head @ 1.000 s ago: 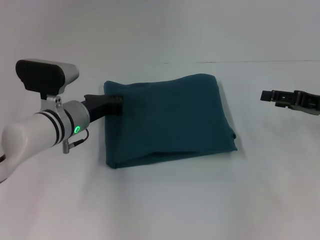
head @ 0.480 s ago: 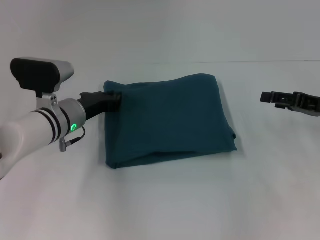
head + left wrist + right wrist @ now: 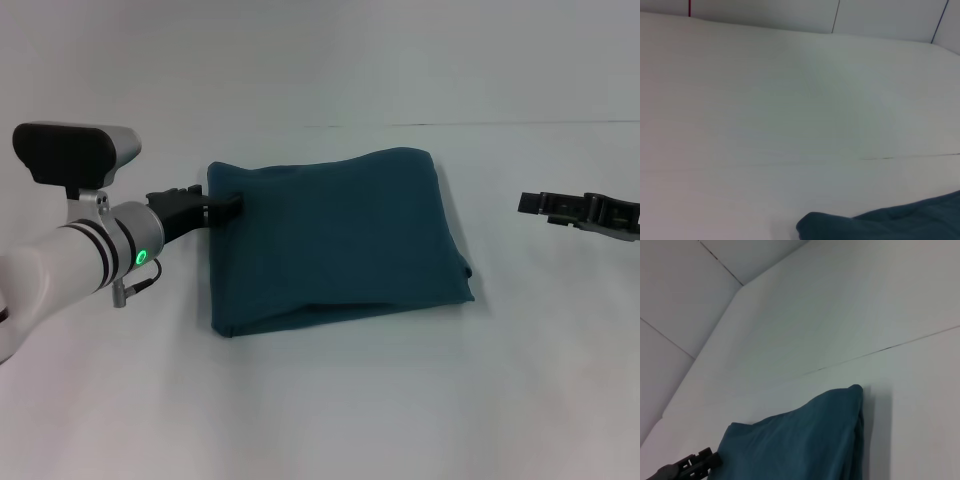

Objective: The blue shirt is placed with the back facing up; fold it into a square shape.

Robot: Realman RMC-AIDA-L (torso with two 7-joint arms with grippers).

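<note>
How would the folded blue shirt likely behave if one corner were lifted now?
The blue shirt would probably droop: its edges are rounded and rumpled, suggesting soft cloth. The stacked layers, gaping along the near edge, would likely slide apart and unfold. It lies flat on the white table, so a push may bunch it rather than slide it.

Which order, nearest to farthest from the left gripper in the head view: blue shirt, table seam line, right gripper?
1. blue shirt: mid-table, its far-left corner at the left gripper.
2. table seam line: behind the shirt, toward the back.
3. right gripper: far right, clear of the shirt.
</note>
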